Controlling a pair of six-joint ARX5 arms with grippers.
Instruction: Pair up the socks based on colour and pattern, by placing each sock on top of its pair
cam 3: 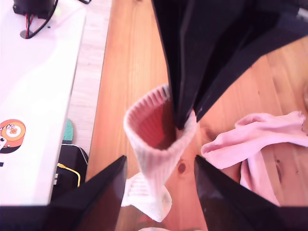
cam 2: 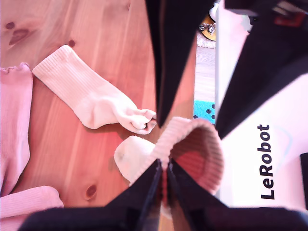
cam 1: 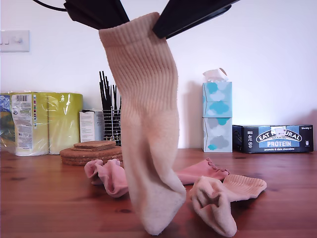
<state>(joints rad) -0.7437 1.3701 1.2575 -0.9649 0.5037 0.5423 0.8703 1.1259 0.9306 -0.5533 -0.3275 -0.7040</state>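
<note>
A cream-peach ribbed sock (cam 1: pixel 148 134) hangs upright over the wooden table (cam 1: pixel 49 203), its toe down near the tabletop. My first gripper (cam 2: pixel 163 187) is shut on the rim of its cuff (cam 2: pixel 192 144). My second gripper (cam 3: pixel 159 163) is open, one finger on each side of the same cuff (cam 3: pixel 159 130). In the exterior view black fingers (cam 1: pixel 99 12) flank the cuff at the top. The other cream sock (cam 1: pixel 223 196) lies crumpled at the exterior view's right (cam 2: pixel 91 96). Two dusty-pink socks (cam 1: pixel 106 176) (cam 1: pixel 203 171) lie behind the hanging one.
Along the wall stand a pack of paper rolls (cam 1: pixel 44 121), cork coasters (cam 1: pixel 91 151), a wire rack (cam 1: pixel 111 114), stacked tissue boxes (cam 1: pixel 217 116) and a protein-bar box (cam 1: pixel 275 139). A white LeRobot base (cam 2: pixel 260 159) sits past the table edge.
</note>
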